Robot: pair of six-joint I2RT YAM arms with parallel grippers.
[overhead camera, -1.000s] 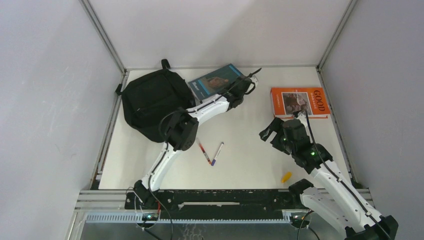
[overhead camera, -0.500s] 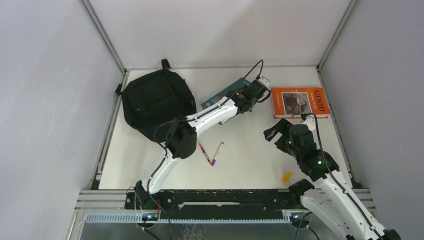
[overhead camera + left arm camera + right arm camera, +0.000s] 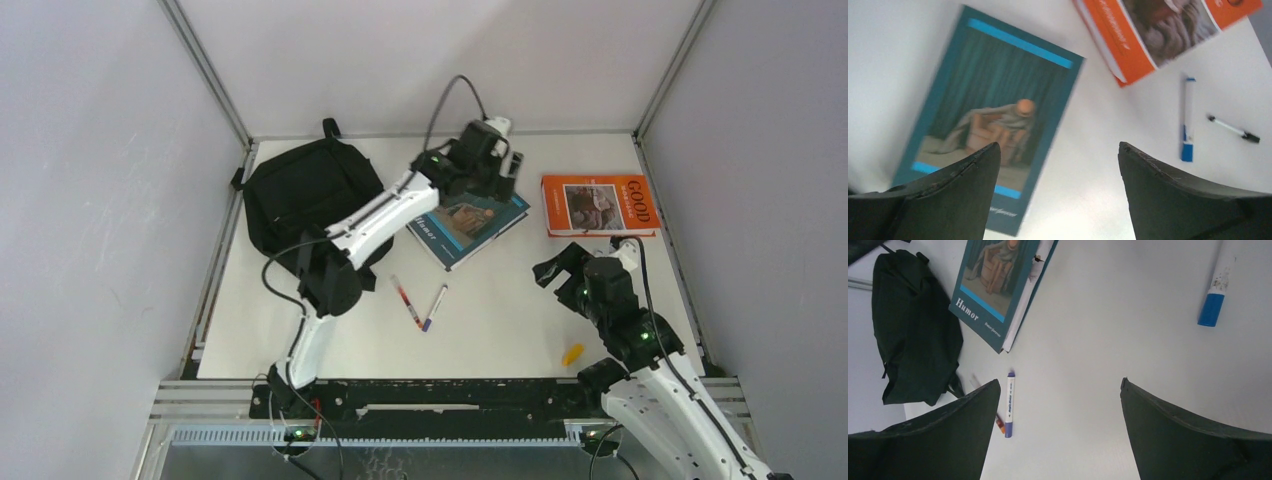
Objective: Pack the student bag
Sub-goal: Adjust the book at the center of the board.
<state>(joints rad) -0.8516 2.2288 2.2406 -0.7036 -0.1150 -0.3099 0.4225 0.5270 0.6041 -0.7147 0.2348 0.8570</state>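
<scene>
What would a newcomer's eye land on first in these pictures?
The big black backpack at the far left of the table stands out first. Next comes the left gripper, jaws wide and empty, hovering over a teal book near the far middle, with an orange book to its right.

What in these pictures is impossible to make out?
Top view: whether the student bag is unzipped; its black fabric shows no detail, and the left arm covers its near edge.
Top view: the yellow object is too small to identify.
Left wrist view: the orange book is cut off by the top edge.
</scene>
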